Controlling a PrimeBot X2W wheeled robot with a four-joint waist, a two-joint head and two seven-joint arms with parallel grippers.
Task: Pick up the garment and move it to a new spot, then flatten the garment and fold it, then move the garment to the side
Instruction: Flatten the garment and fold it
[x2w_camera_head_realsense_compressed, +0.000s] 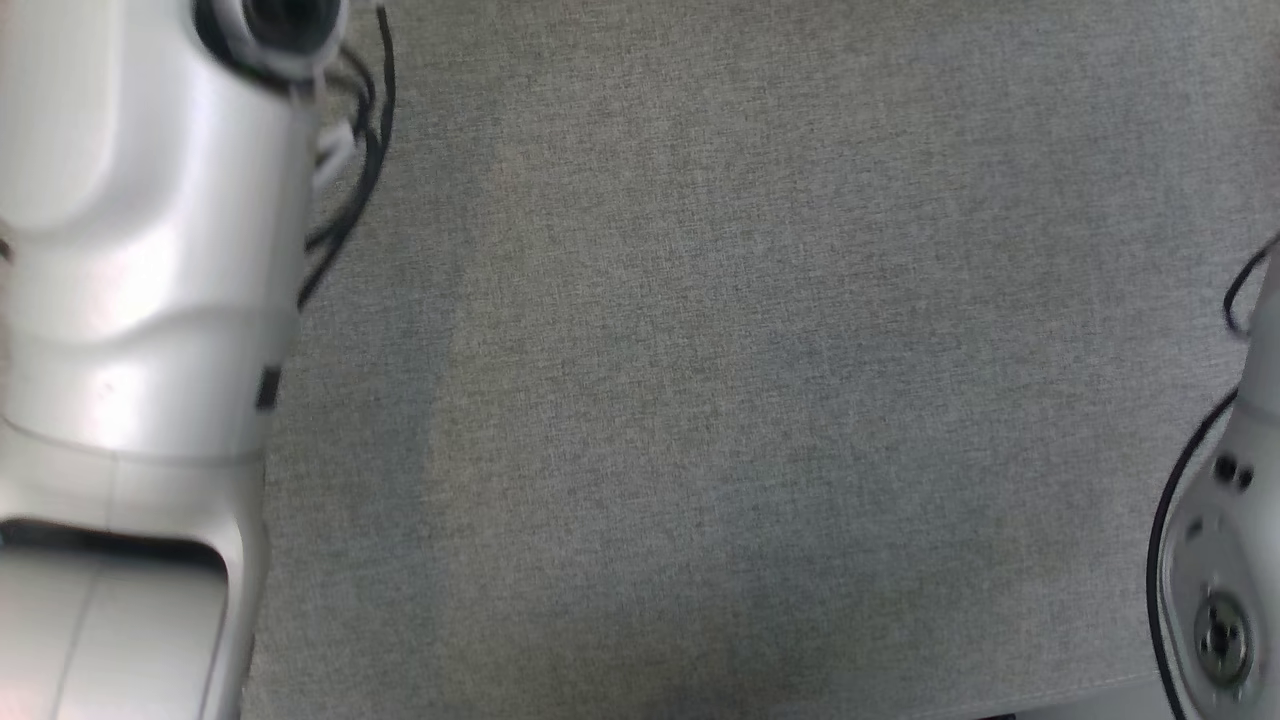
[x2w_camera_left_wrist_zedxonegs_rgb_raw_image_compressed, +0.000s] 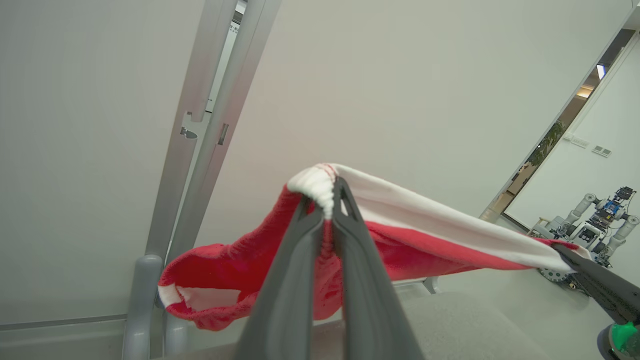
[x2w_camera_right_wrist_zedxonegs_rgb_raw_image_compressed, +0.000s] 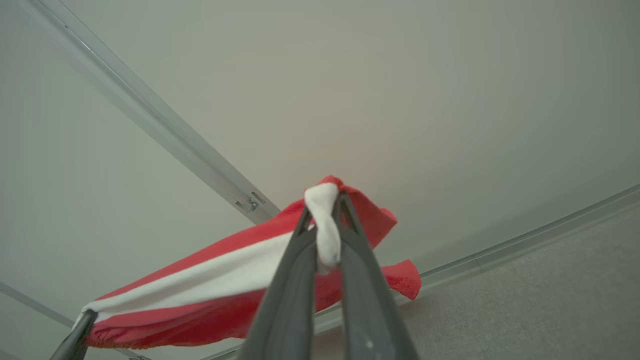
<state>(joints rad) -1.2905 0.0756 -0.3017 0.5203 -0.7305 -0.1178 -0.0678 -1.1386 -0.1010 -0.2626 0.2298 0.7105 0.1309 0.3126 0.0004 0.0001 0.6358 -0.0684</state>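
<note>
Garment (x2w_camera_left_wrist_zedxonegs_rgb_raw_image_compressed: 430, 235), red with white band, hangs stretched above the grey bench (x2w_camera_head_realsense_compressed: 700, 400), one end clamped in the left tool (x2w_camera_left_wrist_zedxonegs_rgb_raw_image_compressed: 324, 197), the other in the right tool (x2w_camera_right_wrist_zedxonegs_rgb_raw_image_compressed: 323, 205). Risk: both pinches look shallow, so tension could pull an end free onto the bench.

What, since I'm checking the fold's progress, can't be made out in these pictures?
- Left wrist view: garment middle, behind the fingers of the left end effector; right end effector cut by the right edge.
- Right wrist view: garment's shape, bunched and partly behind the right fingers.
- Head view: blurred left forearm covers the table at the left.
</note>
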